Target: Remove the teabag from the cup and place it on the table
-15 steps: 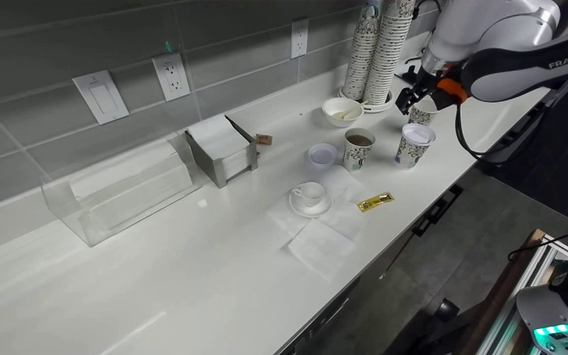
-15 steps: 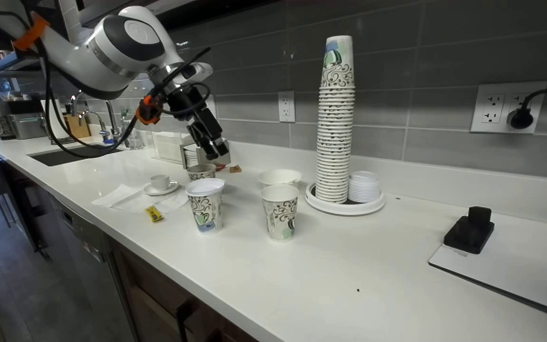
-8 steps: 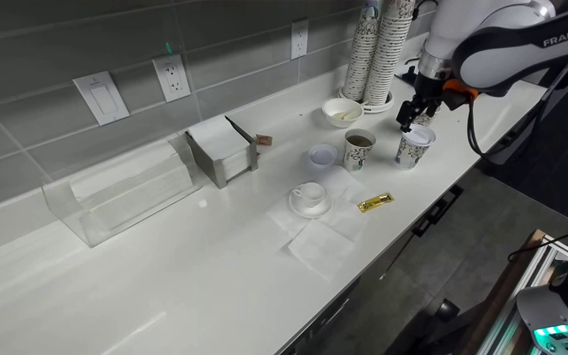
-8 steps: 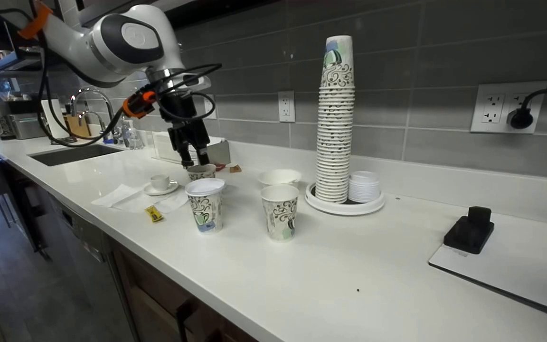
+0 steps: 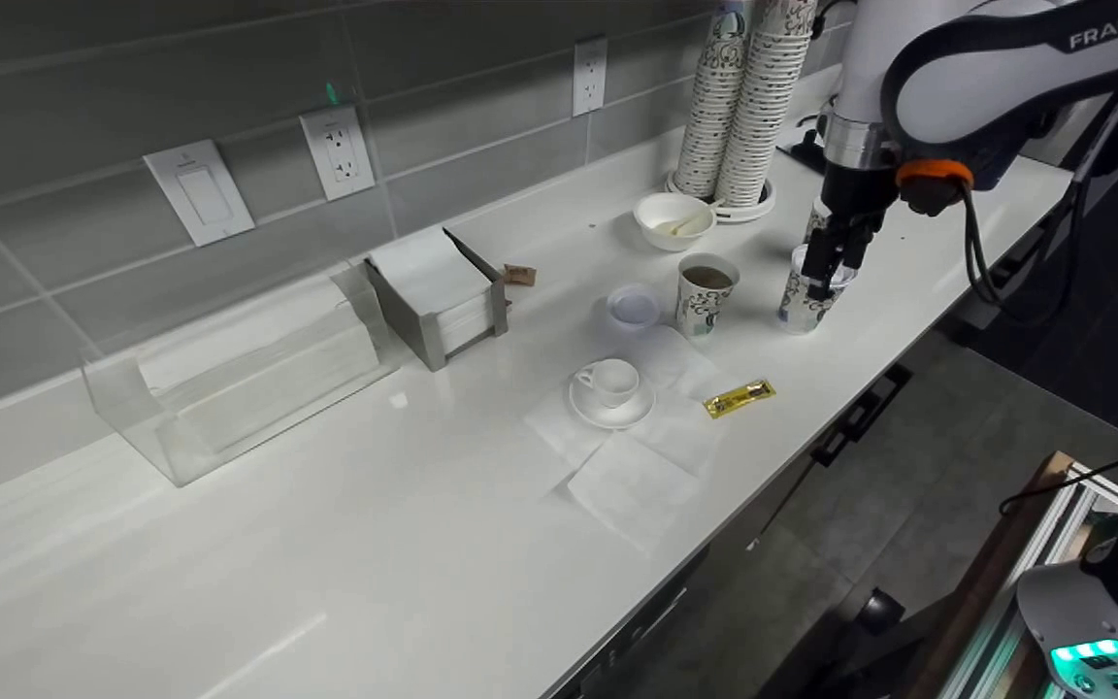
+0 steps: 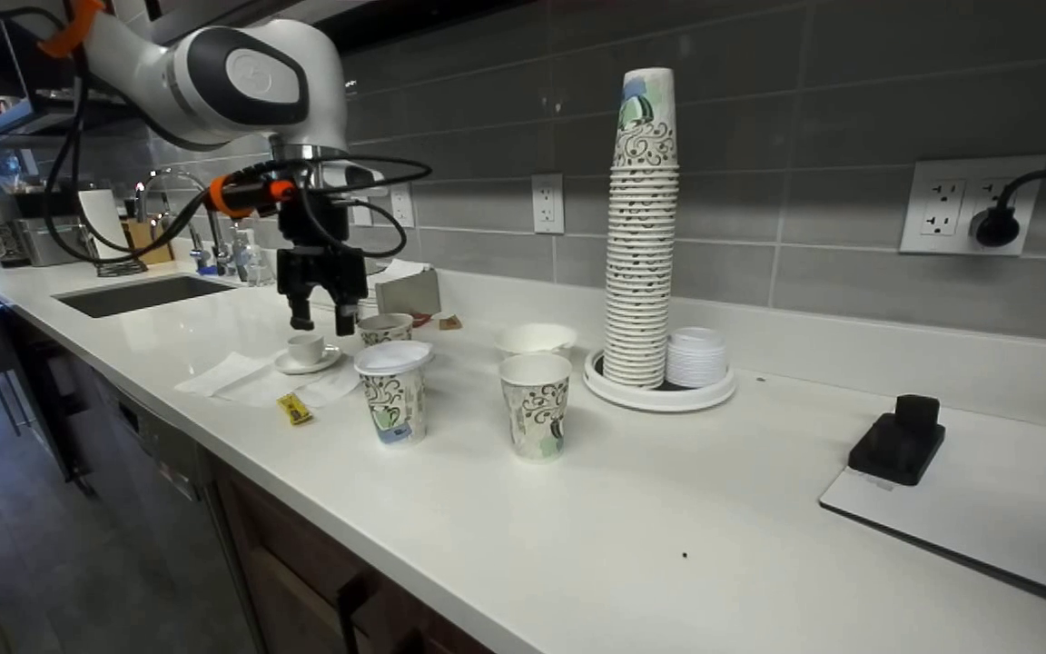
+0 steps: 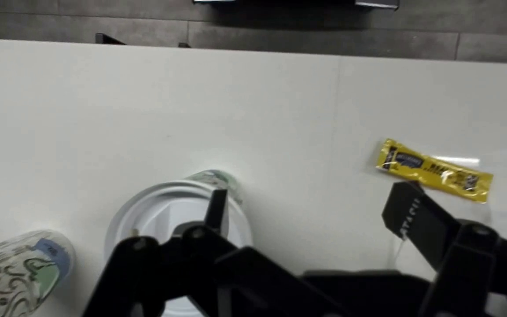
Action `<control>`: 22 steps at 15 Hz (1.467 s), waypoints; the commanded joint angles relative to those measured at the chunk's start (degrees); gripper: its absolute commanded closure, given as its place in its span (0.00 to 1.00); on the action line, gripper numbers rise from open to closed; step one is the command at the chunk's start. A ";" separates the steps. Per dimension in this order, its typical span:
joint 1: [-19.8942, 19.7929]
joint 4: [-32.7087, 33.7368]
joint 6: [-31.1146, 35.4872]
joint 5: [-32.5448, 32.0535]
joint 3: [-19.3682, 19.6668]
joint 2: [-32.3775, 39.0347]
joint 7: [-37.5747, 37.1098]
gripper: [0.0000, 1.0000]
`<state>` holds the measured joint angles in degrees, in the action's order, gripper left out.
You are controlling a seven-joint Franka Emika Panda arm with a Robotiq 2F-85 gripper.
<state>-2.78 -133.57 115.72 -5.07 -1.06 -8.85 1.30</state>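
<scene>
The cup [image 5: 699,313] is a patterned paper cup with brown liquid inside. It stands upright on the white countertop table [image 5: 345,544]. Its rim shows behind a lidded cup in an exterior view [image 6: 385,334]; it does not show in the wrist view. The teabag cannot be made out; the liquid may hide it. My gripper [image 5: 835,279] points straight down in both exterior views [image 6: 323,320]. It hangs above the counter near the cup and the lidded cup. In the wrist view the gripper [image 7: 310,198] is open, fingers wide apart, with nothing between them.
A lidded paper cup [image 6: 396,404] stands beside the cup, partly under one finger in the wrist view. An open paper cup [image 6: 537,413] is near it. A white cup on a saucer [image 5: 609,382], napkins [image 5: 635,485], a yellow packet [image 5: 739,398] and a bowl [image 5: 673,218] surround them.
My gripper has swung from a tilt to straight down, turned, and come lower. It has moved toward the counter's front side. The cups have not moved.
</scene>
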 commanded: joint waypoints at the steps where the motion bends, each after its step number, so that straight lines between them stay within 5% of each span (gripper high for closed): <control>1: 1.79 1.62 -6.76 7.36 1.66 0.10 8.12 0.00; 6: 1.94 2.68 -12.32 10.93 1.94 0.59 10.74 0.00; 11: 2.65 -0.30 2.83 14.50 0.60 -0.86 2.49 0.00; 15: 3.04 -1.81 15.75 10.14 -0.92 -0.49 -3.95 0.00; 22: 3.24 -4.31 21.80 7.37 -2.05 -0.26 -8.59 0.00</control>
<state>0.09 -136.41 135.05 4.20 -2.86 -8.80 -4.89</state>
